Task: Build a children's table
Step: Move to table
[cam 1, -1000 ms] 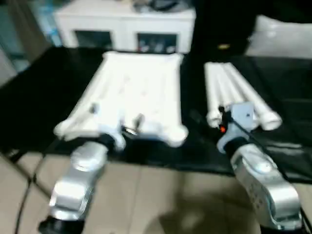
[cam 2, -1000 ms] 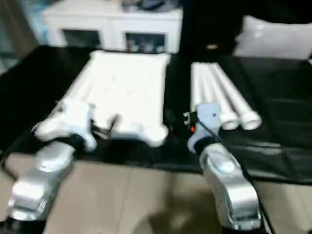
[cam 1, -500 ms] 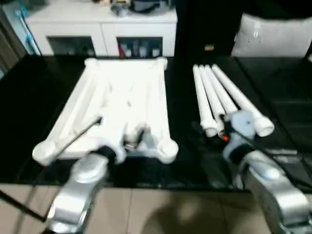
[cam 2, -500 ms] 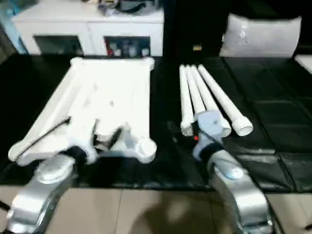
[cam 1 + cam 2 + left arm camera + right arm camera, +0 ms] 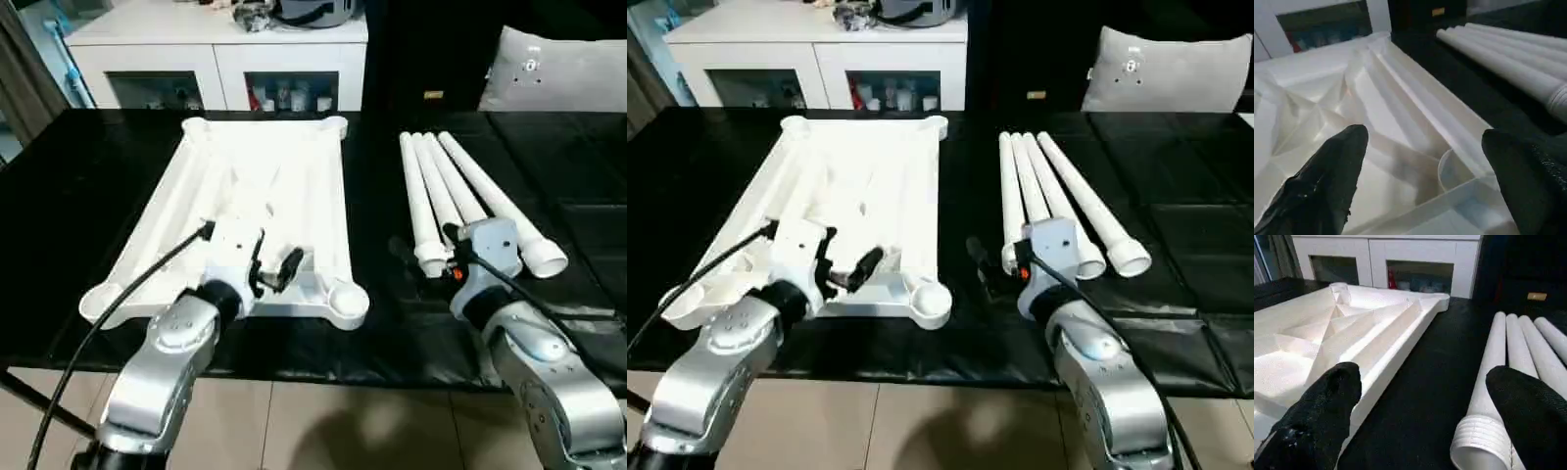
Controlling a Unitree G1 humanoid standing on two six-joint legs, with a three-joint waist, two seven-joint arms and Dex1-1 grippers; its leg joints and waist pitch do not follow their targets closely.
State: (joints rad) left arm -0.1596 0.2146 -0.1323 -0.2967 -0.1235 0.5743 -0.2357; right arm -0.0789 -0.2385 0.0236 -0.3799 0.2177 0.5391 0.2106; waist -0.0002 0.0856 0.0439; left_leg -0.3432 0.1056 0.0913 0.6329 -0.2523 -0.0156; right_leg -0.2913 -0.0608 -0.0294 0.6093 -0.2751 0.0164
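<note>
Tabletop [image 5: 260, 186] lies ribbed underside up on black surface [image 5: 78, 186]: corner sockets exposed for legs. Four legs [image 5: 460, 196] bundled just beside, threaded ends toward robot. Left gripper [image 5: 272, 269] over tabletop's near edge, right gripper [image 5: 1004, 264] near leg ends; both jaws released, holding nothing.

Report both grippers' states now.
Left gripper: open, empty, over the table top.
Right gripper: open, empty, by the legs.

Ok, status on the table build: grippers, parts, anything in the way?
Left gripper open over upturned tabletop. Right gripper open, empty, by four loose legs. No leg fitted. Nothing blocking.
</note>
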